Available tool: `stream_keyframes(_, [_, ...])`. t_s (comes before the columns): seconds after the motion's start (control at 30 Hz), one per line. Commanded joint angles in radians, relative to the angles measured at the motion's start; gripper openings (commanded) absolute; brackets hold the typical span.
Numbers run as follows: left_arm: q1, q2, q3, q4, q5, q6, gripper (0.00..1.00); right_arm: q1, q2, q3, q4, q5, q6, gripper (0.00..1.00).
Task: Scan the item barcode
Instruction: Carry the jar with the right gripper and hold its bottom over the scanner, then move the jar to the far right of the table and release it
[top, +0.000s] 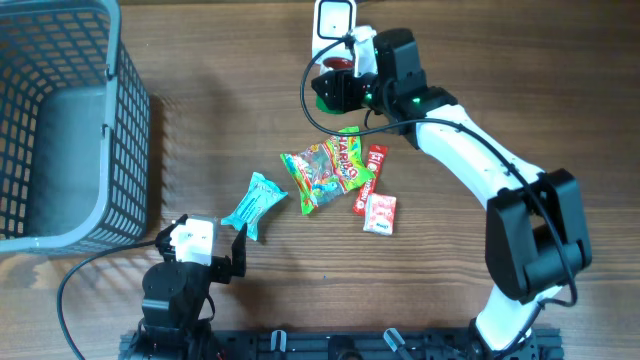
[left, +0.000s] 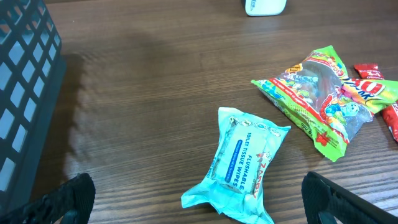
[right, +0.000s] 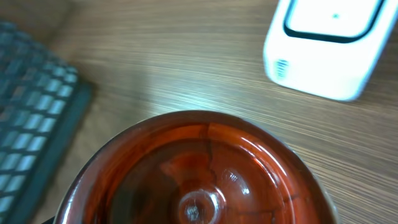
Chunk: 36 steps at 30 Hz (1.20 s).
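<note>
at the tabletop's (top: 520, 60) near edge the left gripper (top: 203, 243) gapes wide, holding nothing, the wipes pack (top: 255, 203) just beyond it. near the far edge the right gripper (top: 340, 88) grips a red-and-green container (right: 199, 174) just beside the white scanner (top: 332, 22).

Wipes pack (top: 255, 203) lies between basket (top: 132, 150) and candy bag (top: 325, 170).

Brown wood-grain table (top: 230, 120) under soft, even light.
</note>
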Motion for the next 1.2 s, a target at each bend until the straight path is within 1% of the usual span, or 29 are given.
stream_keyframes(0.0, [-0.006, 0.000, -0.007, 0.002, -0.003, 0.015, 1.00, -0.003, 0.003, 0.042, -0.015, 0.108, -0.021, 0.63])
stream_keyframes(0.17, [-0.006, 0.000, -0.007, 0.002, -0.003, 0.015, 1.00, -0.003, 0.003, 0.124, -0.100, 0.213, -0.024, 0.62])
stream_keyframes(0.3, [-0.006, 0.000, -0.007, 0.002, -0.003, 0.015, 1.00, -0.003, 0.015, 0.172, -0.094, 0.298, -0.035, 0.62])
stream_keyframes(0.37, [-0.006, 0.000, -0.007, 0.002, -0.003, 0.015, 1.00, -0.006, 0.049, 0.216, -0.091, 0.315, -0.050, 0.62])
stream_keyframes(0.43, [-0.006, 0.000, -0.007, 0.002, -0.003, 0.015, 1.00, -0.011, 0.116, 0.307, -0.133, 0.315, -0.050, 0.62])
stream_keyframes(0.5, [-0.006, 0.000, -0.007, 0.002, -0.003, 0.015, 1.00, -0.012, 0.202, 0.438, -0.194, 0.315, -0.050, 0.60])
stream_keyframes(0.6, [-0.006, 0.000, -0.007, 0.002, -0.003, 0.015, 1.00, -0.015, 0.303, 0.609, -0.274, 0.315, -0.050, 0.60])
stream_keyframes(0.77, [-0.006, 0.000, -0.007, 0.002, -0.003, 0.015, 1.00, -0.035, 0.407, 0.768, -0.284, 0.315, -0.043, 0.61])
stream_keyframes(0.9, [-0.006, 0.000, -0.007, 0.002, -0.003, 0.015, 1.00, -0.042, 0.442, 0.784, -0.229, 0.312, 0.008, 0.59])
stream_keyframes(1.17, [-0.006, 0.000, -0.007, 0.002, -0.003, 0.015, 1.00, -0.042, 0.528, 0.784, -0.167, 0.200, 0.068, 0.59])
